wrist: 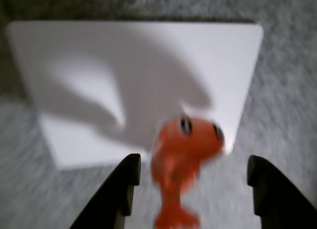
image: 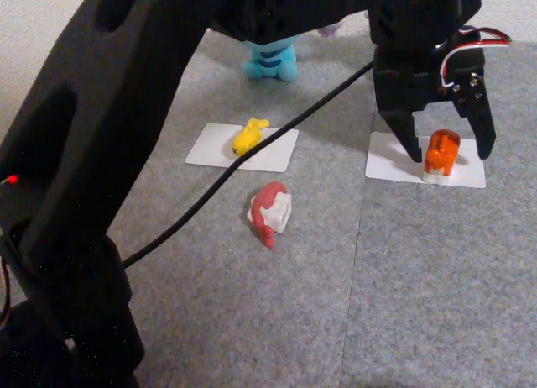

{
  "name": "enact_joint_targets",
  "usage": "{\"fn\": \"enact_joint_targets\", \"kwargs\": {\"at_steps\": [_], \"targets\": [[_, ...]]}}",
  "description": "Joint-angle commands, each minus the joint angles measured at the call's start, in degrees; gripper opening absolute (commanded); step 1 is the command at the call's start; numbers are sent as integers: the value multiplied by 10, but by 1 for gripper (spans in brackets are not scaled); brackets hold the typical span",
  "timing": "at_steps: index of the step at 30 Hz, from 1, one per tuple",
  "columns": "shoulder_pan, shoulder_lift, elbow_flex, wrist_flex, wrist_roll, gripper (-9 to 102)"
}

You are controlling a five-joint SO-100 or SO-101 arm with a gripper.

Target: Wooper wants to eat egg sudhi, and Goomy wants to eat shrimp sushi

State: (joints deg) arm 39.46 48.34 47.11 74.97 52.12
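The shrimp sushi (image: 441, 151), orange on a white rice block, stands on the right white card (image: 386, 163). My gripper (image: 450, 151) is open, with one black finger on either side of the shrimp sushi and gaps showing between. In the wrist view the shrimp sushi (wrist: 185, 152) is blurred at the card's (wrist: 124, 75) near edge, between the spread fingers of the gripper (wrist: 194, 161). The yellow egg sudhi (image: 248, 136) lies on the left white card (image: 273, 150). Wooper (image: 270, 60), a light-blue plush, sits at the back, its top hidden by the arm. A lilac sliver of Goomy (image: 330, 30) peeks out beside it.
A red-and-white sushi piece (image: 271, 212) lies on the grey mat (image: 419, 279) in front of the left card. The black arm (image: 101, 153) and its cable (image: 252, 165) cover the left of the fixed view. Open mat lies in the foreground at right.
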Motion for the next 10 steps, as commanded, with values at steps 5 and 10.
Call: {"fn": "enact_joint_targets", "kwargs": {"at_steps": [5,10], "targets": [[-65,192,-30,137,29,28],[-110,256,-24,221,66,28]]}}
